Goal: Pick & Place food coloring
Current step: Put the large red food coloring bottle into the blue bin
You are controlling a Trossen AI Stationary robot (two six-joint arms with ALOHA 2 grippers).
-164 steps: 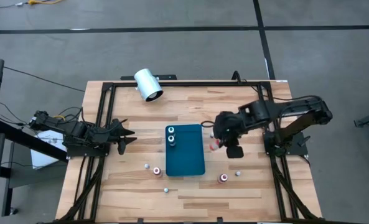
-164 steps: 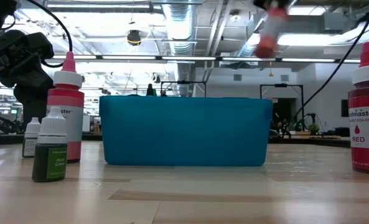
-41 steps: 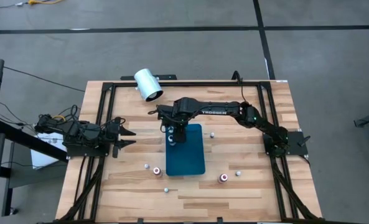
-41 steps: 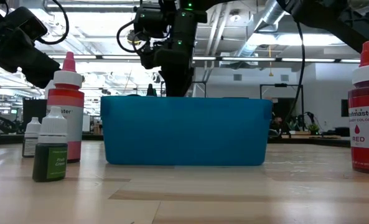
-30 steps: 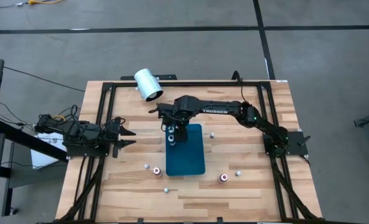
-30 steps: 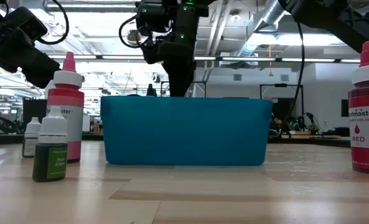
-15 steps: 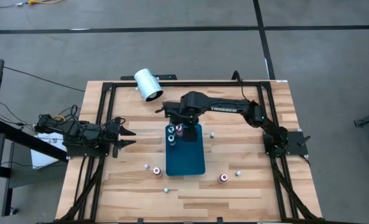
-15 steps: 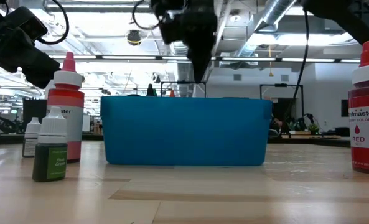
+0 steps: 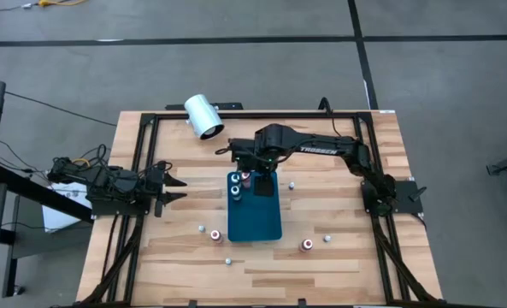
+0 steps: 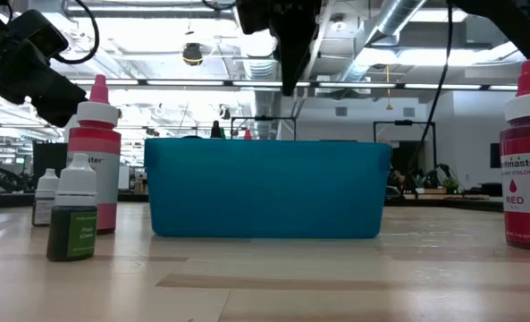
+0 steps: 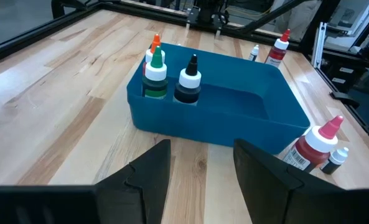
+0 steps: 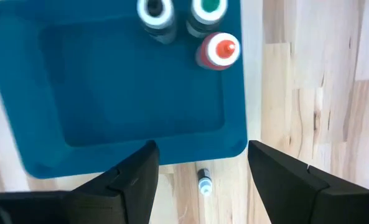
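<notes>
Right gripper [image 12: 200,171] open, empty, above tray [image 9: 266,224] holding 3 bottles [image 12: 216,51]; light, tippable: grasp at body.

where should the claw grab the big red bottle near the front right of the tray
Grip the red bottle around its cap and neck, coming straight down. It stands upright on bare wood, clear of the blue tray, with only a tiny bottle beside it. The open right claw is nearer than the waiting left claw.

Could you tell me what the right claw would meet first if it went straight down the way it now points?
Probably the bare floor of the blue tray: the open right claw points down over it, clear of the three bottles at one end, though depth is unclear.
</notes>
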